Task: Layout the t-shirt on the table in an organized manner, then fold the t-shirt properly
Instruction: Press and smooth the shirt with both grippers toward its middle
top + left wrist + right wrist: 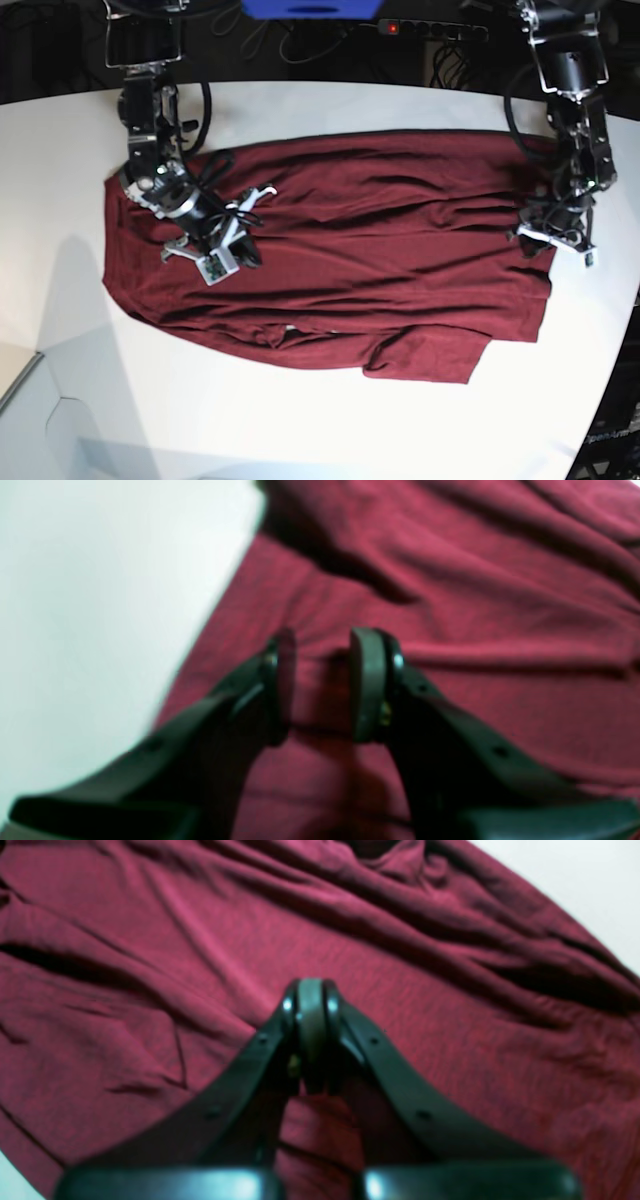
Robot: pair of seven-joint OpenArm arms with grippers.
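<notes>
In the left wrist view, the left gripper [320, 680] hangs over the t-shirt [475, 630], close to the side edge of the cloth, and its two black jaws stand apart with a gap between the pads. Dark red fabric shows in this gap, but the picture is blurred and I cannot tell if the pads press a fold of it or only hover above it. To the left of the gripper lies the bare white table [100, 605], and the edge of the shirt runs diagonally between the white surface and the jaws. In the right wrist view, the right gripper [311, 1035] has its jaws pressed fully together, with no gap between the pads, and nothing appears caught between them. The t-shirt [150, 990] fills almost the whole picture under this gripper, with long wrinkles running across it, and a small part of the table [590, 885] is visible in the upper right corner. In the base view, the t-shirt [380, 240] lies spread across the middle of the table [330, 420], mostly flat but wrinkled, with one sleeve sticking out at the near edge. The right gripper [240, 252] is over the cloth in the left part of this picture, well inside the outline of the shirt. The left gripper [550, 240] is at the right side edge of the shirt, pointing down to the fabric.
</notes>
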